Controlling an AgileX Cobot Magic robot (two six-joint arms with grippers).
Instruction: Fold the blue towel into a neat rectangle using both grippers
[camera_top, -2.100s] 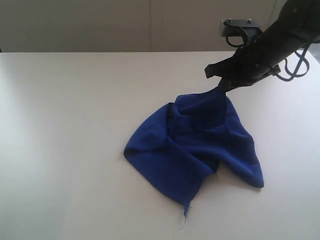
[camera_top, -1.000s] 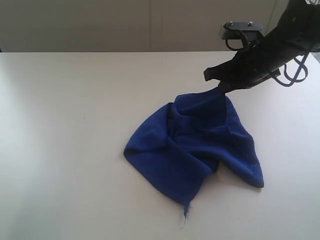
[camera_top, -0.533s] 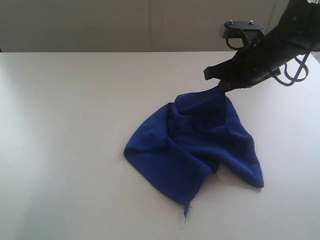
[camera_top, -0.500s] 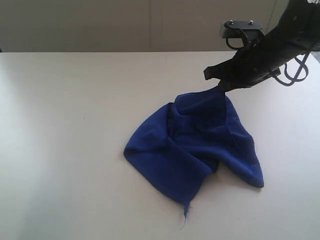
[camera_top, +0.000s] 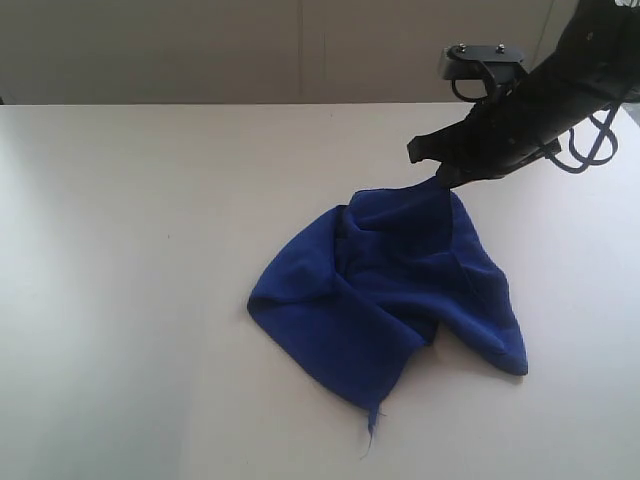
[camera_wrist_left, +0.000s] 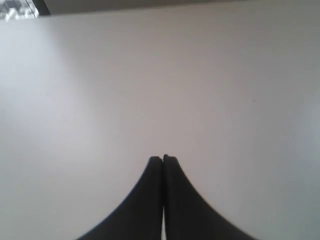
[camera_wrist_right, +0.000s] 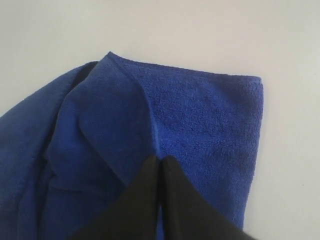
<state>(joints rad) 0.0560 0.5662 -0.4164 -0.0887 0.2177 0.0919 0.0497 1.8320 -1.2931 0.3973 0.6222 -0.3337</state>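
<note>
The blue towel (camera_top: 390, 290) lies crumpled in a loose heap on the white table, right of centre. A loose thread (camera_top: 372, 425) trails from its near corner. Its far edge is drawn up into a peak that ends at my right gripper (camera_top: 440, 178), which is shut on the cloth there. In the right wrist view the closed black jaws of that gripper (camera_wrist_right: 160, 159) sit over the towel (camera_wrist_right: 200, 115), with a hemmed edge and a fold showing beyond them. My left gripper (camera_wrist_left: 162, 158) is shut with nothing in it, above bare table; the exterior view does not show it.
The white table (camera_top: 150, 250) stretches wide to the left and in front of the towel. A pale wall runs behind its far edge. The right arm's black cables (camera_top: 590, 140) hang over the table's right side.
The right arm's wrist has shifted very slightly over the two seconds. The towel keeps the same shape and place.
</note>
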